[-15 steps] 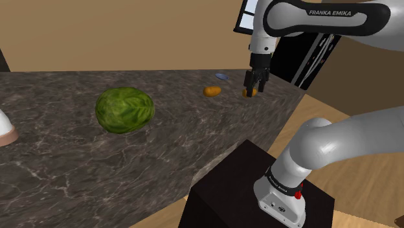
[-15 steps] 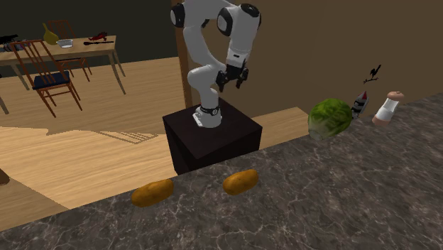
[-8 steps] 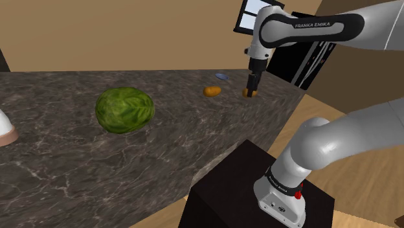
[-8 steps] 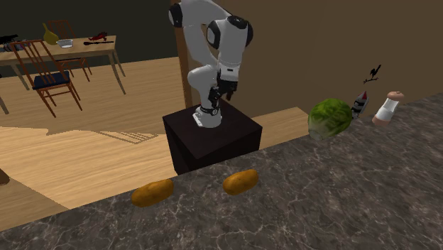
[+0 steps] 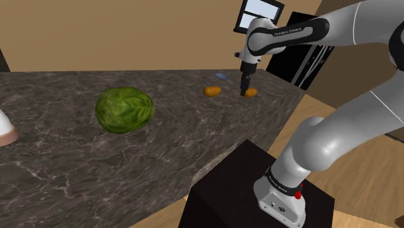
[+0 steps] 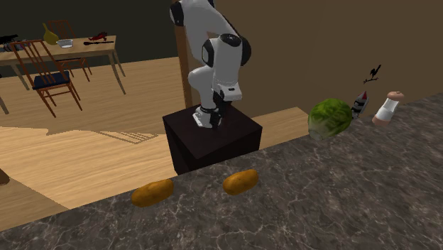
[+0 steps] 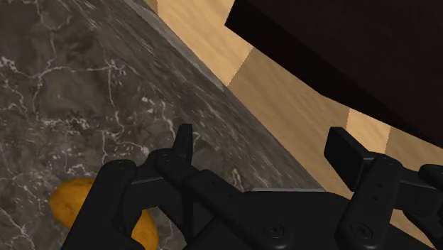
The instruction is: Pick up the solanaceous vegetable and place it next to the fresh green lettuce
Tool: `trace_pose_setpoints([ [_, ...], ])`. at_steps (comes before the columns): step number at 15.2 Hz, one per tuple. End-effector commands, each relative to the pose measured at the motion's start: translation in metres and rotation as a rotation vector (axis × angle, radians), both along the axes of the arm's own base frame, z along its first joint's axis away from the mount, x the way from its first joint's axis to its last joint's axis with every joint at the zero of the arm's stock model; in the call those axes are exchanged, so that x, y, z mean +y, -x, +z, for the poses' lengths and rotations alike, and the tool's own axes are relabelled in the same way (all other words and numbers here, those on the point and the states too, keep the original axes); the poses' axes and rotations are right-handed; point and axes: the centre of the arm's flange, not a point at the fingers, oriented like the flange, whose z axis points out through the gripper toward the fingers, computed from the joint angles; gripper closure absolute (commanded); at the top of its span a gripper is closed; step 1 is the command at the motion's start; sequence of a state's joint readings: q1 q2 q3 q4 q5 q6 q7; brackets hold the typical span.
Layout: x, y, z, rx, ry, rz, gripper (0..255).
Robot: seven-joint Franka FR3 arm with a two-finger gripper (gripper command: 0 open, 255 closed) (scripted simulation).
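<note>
Shows gripper lower than a second ago, upper right of shoulder view, fingers apart, holding nothing. Places potato at counter edge, offset beside one finger in wrist view. Risks closing on air or knocking it off.

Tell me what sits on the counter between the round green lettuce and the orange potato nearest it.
Nothing: only bare dark marbled countertop separates the round green lettuce from that orange oval potato, as the shoulder view shows.
</note>
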State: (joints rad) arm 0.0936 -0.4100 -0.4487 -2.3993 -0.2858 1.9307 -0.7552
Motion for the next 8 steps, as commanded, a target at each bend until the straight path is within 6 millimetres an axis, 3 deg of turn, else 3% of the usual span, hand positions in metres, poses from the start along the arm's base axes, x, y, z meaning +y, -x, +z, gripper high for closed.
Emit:
trace_pose_setpoints([
  [1,-0.014,-0.021,-0.009,-0.018,-0.009,0.093,0],
  [8,-0.042,-0.093,-0.039,-0.073,-0.051,0.395,0],
])
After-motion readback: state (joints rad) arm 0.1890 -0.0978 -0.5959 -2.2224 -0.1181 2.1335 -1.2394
